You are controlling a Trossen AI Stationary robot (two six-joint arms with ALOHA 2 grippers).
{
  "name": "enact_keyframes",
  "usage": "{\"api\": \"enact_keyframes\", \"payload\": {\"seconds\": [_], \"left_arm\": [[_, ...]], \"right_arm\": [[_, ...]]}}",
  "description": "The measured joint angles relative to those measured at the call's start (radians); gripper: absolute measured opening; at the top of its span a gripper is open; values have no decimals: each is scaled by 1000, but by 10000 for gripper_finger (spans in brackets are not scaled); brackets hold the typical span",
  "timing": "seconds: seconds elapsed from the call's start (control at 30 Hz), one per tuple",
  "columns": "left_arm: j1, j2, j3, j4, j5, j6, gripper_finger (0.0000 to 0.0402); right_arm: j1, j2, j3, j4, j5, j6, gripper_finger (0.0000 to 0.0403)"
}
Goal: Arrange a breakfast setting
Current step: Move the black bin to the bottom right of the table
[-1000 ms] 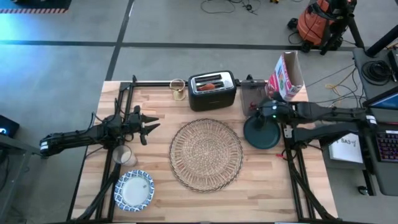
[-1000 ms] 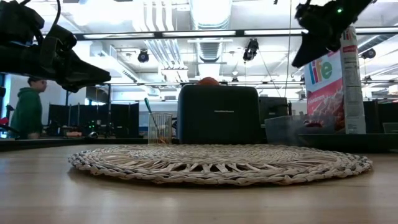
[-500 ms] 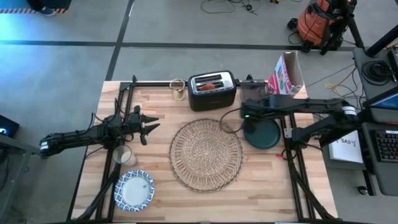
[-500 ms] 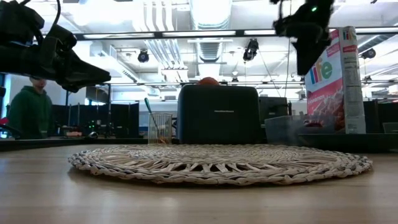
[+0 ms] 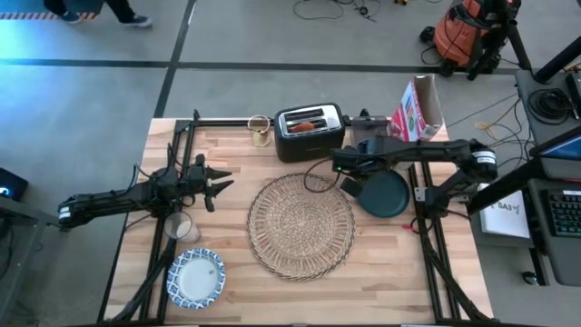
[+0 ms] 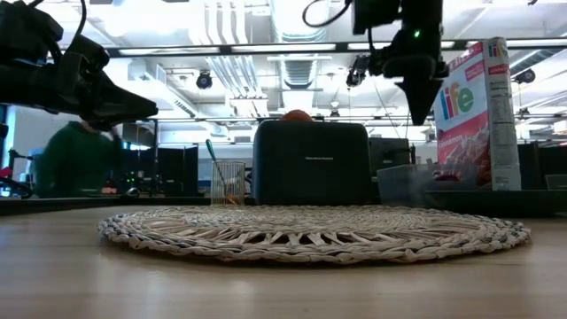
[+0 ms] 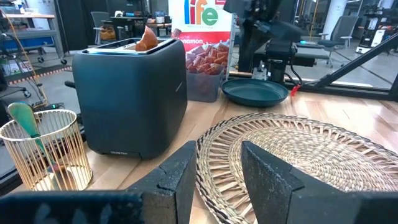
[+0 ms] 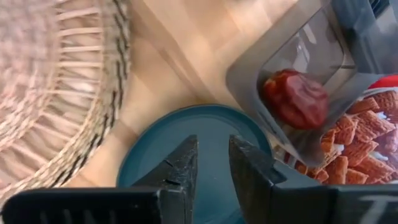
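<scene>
The round woven placemat (image 5: 301, 225) lies in the middle of the table. To its right, the dark teal plate (image 5: 388, 195) rests flat on the wood. A blue-and-white bowl (image 5: 195, 277) and a small clear glass (image 5: 179, 227) stand at the near left. My right gripper (image 8: 214, 163) hangs above the plate's left edge (image 8: 205, 134), pointing steeply down. Its fingers are a little apart with nothing between them, and it shows high in the low view (image 6: 416, 106). My left gripper (image 7: 216, 177) is open and level at the table's left (image 5: 218, 186), facing the placemat.
A dark toaster (image 5: 309, 132) stands at the far edge, with a wire utensil holder (image 5: 259, 130) to its left. A clear container (image 8: 298, 81) holding a reddish-brown piece and a cereal box (image 5: 418, 111) stand just beyond the plate. A person moves in the room behind (image 6: 75, 159).
My right gripper has travelled toward the table's left, from just beyond the plate's far left part to above its left edge by the placemat. It has tipped from slanting to pointing steeply down. Plate, placemat and my left arm have stayed put.
</scene>
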Motion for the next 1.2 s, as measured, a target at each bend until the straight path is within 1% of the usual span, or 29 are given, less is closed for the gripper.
{"api": "enact_keyframes", "payload": {"seconds": [0.27, 0.4, 1.07, 1.2], "left_arm": [[0, 0, 0, 0, 0, 0, 112], [0, 0, 0, 0, 0, 0, 112], [0, 0, 0, 0, 0, 0, 112], [0, 0, 0, 0, 0, 0, 112]], "right_arm": [[-127, 43, -3, 6, -7, -88, 158], [-172, 66, -2, 12, -7, -146, 176], [-294, 243, -3, 63, -7, -352, 175], [-312, 261, -3, 68, -12, -365, 172]]}}
